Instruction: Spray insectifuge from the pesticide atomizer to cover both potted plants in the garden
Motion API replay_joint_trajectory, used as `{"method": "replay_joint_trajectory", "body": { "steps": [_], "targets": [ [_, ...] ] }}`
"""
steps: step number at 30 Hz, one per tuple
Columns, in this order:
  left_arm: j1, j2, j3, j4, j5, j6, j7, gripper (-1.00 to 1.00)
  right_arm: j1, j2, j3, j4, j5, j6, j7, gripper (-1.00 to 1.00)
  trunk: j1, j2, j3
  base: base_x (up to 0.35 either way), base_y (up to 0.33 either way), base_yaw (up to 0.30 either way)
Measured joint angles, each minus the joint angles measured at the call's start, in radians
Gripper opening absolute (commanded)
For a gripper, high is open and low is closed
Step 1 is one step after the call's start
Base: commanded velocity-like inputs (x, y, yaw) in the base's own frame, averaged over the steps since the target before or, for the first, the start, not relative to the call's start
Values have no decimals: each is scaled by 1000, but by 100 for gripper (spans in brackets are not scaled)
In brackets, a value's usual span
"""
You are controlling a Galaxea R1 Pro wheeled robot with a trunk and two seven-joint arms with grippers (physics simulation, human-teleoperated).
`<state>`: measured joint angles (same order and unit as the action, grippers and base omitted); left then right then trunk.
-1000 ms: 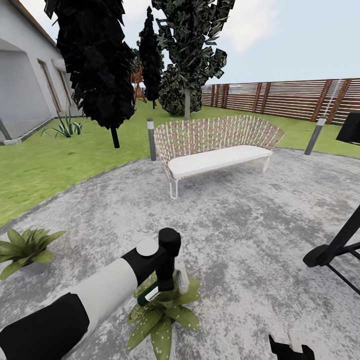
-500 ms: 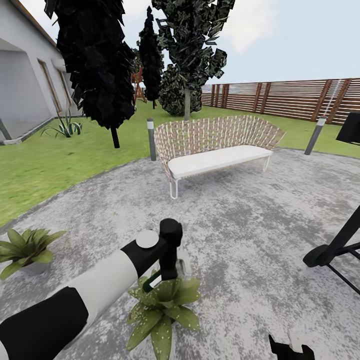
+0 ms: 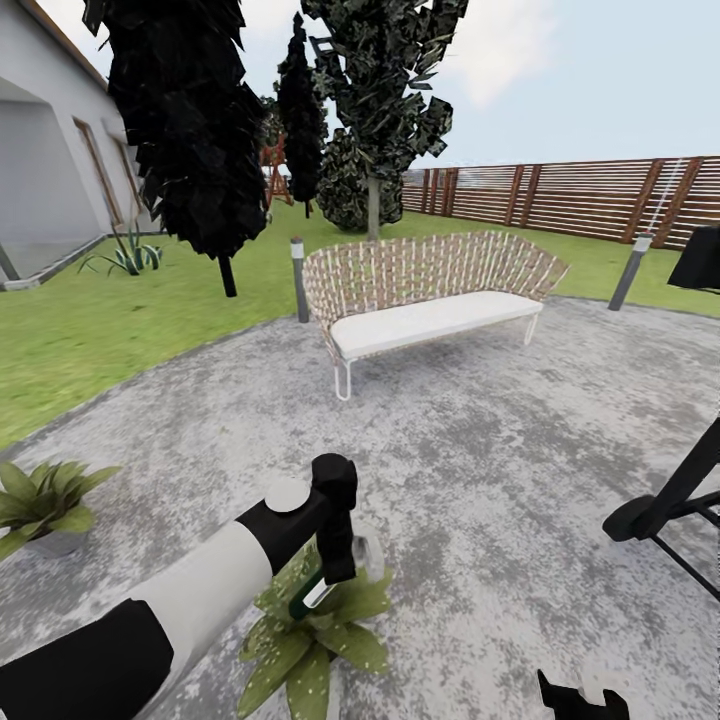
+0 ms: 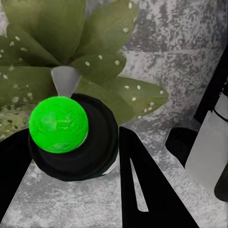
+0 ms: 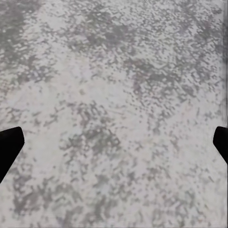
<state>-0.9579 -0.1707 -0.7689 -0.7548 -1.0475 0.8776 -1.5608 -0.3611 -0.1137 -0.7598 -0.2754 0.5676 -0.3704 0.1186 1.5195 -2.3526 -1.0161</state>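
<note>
Green-topped pesticide atomizer [image 3: 312, 590], clamped in the left gripper [image 3: 335, 580] fingers over the near potted plant [image 3: 300, 650], risks mist drifting past outer leaves; right gripper [image 5: 114, 142] fingers stand apart.

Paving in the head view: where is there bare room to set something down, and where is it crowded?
Bare paving runs from the wicker bench toward the black stand. It is crowded where the left gripper holds the atomizer above the speckled plant; another potted plant sits beside the lawn.

Illumination: bright, even, diffuse daylight; cast shadows on the paving [image 3: 480, 450] are absent. Render soft and slightly blurred. Fence [image 3: 600, 195] lines bow near head-view edges. No glare
</note>
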Motion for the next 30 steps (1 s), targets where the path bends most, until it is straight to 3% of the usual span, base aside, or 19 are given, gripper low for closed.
{"method": "replay_joint_trajectory", "body": {
  "steps": [5, 15, 30],
  "targets": [
    [0, -1, 0, -2, 0, 0, 0, -100, 0, 0, 0, 0, 0, 0, 0, 100, 0, 0, 0, -4, -270, 60],
    [0, 0, -1, -6, -2, 1, 0, -100, 0, 0, 0, 0, 0, 0, -1, 100, 0, 0, 0, -126, -255, 251],
    [0, 1, 0, 1, -3, 2, 0, -100, 0, 2, 0, 0, -1, 0, 1, 100, 0, 0, 0, -43, -262, 17]
  ]
}}
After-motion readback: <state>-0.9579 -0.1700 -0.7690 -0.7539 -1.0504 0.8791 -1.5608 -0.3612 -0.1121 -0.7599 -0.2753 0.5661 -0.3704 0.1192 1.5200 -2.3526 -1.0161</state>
